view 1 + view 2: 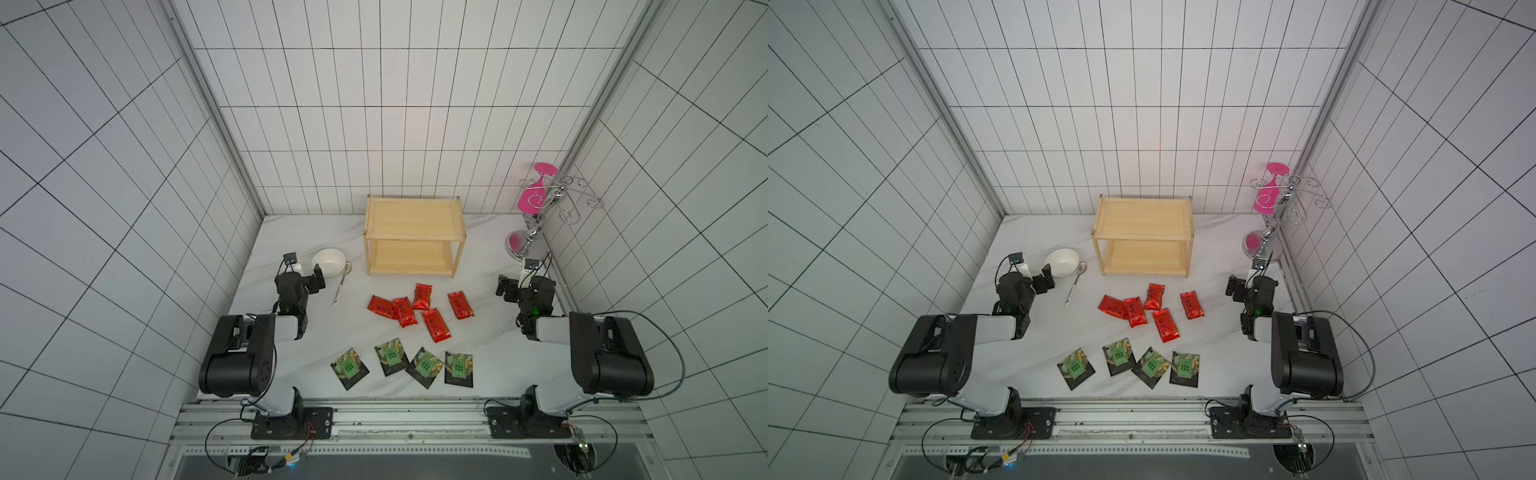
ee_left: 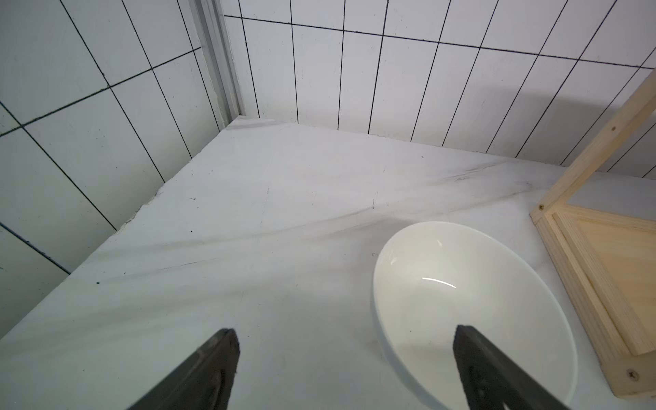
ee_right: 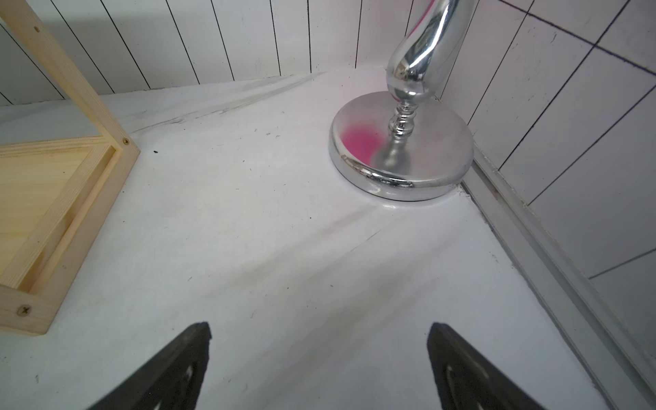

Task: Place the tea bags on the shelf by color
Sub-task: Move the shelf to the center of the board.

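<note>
Both top views show shiny red packets (image 1: 436, 326) and dark green-labelled sachets (image 1: 458, 369); left pincer (image 2: 346, 333) and right pincer (image 3: 319, 326) gape.

A tiled booth closes round your pale, grey-veined table (image 1: 332, 332).
Behind the table you see a back wall (image 1: 374, 104) of white upright tiles with dark grout. A left-hand wall (image 1: 83, 187) and a right-hand wall (image 1: 685, 166), tiled alike, flank the table. A grey metal post (image 1: 216, 112) climbs each corner behind the table, and a metal rail (image 1: 415, 415) runs along its near edge. The light is even, with a faint warm patch (image 1: 419, 124) on the back wall.
</note>
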`<state>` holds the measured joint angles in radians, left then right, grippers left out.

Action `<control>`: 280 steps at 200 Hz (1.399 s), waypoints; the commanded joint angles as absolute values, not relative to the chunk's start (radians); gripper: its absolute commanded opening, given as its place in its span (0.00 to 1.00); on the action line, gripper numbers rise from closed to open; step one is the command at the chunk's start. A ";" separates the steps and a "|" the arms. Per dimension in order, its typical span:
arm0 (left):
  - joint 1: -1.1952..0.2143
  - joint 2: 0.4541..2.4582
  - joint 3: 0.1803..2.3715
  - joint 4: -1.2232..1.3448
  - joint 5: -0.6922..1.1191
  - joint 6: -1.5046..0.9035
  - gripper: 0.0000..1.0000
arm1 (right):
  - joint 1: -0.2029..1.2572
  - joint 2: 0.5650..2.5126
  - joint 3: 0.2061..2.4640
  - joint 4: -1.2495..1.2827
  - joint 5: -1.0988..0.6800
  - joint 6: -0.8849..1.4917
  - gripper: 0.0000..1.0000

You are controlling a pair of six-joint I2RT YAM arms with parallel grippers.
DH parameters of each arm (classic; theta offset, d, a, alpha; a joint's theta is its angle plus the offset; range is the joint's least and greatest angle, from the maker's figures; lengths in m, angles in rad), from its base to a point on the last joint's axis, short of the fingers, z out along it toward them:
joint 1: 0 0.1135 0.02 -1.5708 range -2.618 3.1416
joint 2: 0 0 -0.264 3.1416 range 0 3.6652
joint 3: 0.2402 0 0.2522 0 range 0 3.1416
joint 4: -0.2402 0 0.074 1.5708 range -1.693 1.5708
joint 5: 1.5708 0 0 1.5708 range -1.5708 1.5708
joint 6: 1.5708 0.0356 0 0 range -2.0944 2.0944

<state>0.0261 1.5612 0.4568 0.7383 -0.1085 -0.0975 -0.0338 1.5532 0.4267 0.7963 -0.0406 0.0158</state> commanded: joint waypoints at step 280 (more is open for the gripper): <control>-0.379 1.611 1.425 -0.303 -0.039 -0.575 0.98 | 0.337 1.521 1.310 -0.193 -0.115 0.481 0.94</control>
<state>-0.3801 1.5372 1.3685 -0.2344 -0.1589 -0.5308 0.3344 1.4681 1.2537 -0.1322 -0.0402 0.4274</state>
